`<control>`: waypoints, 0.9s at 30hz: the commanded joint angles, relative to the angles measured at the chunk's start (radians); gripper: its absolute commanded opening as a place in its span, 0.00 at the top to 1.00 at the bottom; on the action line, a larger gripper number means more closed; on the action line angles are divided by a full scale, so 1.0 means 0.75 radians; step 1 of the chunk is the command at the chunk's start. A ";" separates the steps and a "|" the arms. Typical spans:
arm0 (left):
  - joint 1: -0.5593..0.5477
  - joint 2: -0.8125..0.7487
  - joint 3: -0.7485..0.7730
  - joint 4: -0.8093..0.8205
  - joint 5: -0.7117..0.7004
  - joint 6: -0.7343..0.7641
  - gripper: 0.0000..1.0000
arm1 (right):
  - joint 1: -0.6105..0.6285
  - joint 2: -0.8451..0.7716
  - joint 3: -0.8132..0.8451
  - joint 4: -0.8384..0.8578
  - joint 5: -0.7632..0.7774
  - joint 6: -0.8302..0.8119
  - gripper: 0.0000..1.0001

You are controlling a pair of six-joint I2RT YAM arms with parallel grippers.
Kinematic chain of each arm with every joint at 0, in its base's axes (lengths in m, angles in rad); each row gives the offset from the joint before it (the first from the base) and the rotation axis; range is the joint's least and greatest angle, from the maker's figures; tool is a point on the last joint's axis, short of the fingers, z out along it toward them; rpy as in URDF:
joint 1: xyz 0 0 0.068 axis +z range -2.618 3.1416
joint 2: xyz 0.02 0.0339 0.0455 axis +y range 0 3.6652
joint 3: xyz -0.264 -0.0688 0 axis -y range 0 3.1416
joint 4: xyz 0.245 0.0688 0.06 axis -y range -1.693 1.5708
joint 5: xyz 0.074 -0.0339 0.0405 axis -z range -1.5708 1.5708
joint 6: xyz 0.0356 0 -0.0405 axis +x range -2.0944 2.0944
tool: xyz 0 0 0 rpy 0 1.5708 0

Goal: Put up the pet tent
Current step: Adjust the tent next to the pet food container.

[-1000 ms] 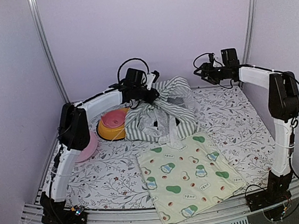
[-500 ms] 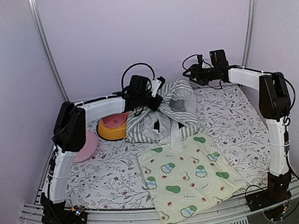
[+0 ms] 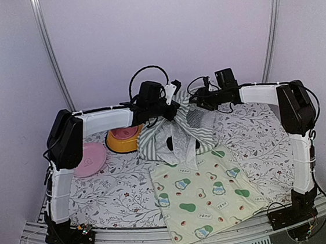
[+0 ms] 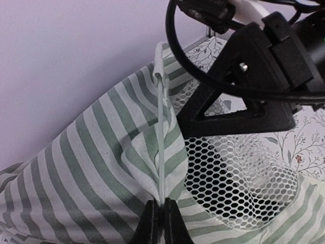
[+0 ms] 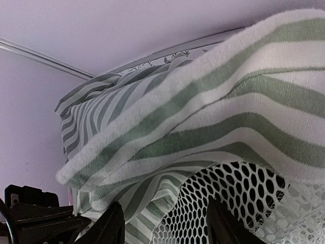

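Observation:
The pet tent [image 3: 176, 133] is a crumpled heap of sage-green and white striped fabric at the back middle, its round mesh window [image 3: 194, 117] facing right. My left gripper [image 3: 170, 105] is shut on a thin white pole [image 4: 161, 147] and a fold of striped fabric [image 4: 101, 168], holding the tent's top up. My right gripper [image 3: 198, 99] is open, right at the tent's top from the right side. Its fingers [image 5: 112, 226] straddle striped fabric [image 5: 203, 117] and mesh [image 5: 233, 203] without closing.
A pale yellow avocado-print mat [image 3: 205, 190] lies in front of the tent. An orange pet bowl [image 3: 123, 139] sits left of the tent, a pink dish [image 3: 88, 159] further left. A floral cloth [image 3: 118, 191] covers the table. Metal frame posts [image 3: 50, 52] stand at the back corners.
My left gripper has lifted the tent top higher and slightly right. My right gripper has swung left from the back right until it reaches the tent. The pink dish is now uncovered.

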 commanded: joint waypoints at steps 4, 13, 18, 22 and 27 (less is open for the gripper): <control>-0.020 0.055 0.005 -0.140 0.018 -0.026 1.00 | -0.004 -0.284 -0.218 0.234 0.172 0.071 0.43; -0.018 0.129 0.085 -0.164 0.052 -0.034 1.00 | 0.009 -0.149 -0.023 0.129 0.195 0.023 0.42; -0.015 0.142 0.094 -0.166 0.059 -0.035 1.00 | 0.016 -0.059 0.067 0.072 0.217 0.010 0.45; -0.015 0.146 0.094 -0.162 0.062 -0.035 1.00 | 0.018 0.021 0.152 0.026 0.229 0.008 0.48; -0.013 0.159 0.106 -0.165 0.069 -0.036 1.00 | 0.032 0.069 0.215 -0.004 0.227 0.026 0.55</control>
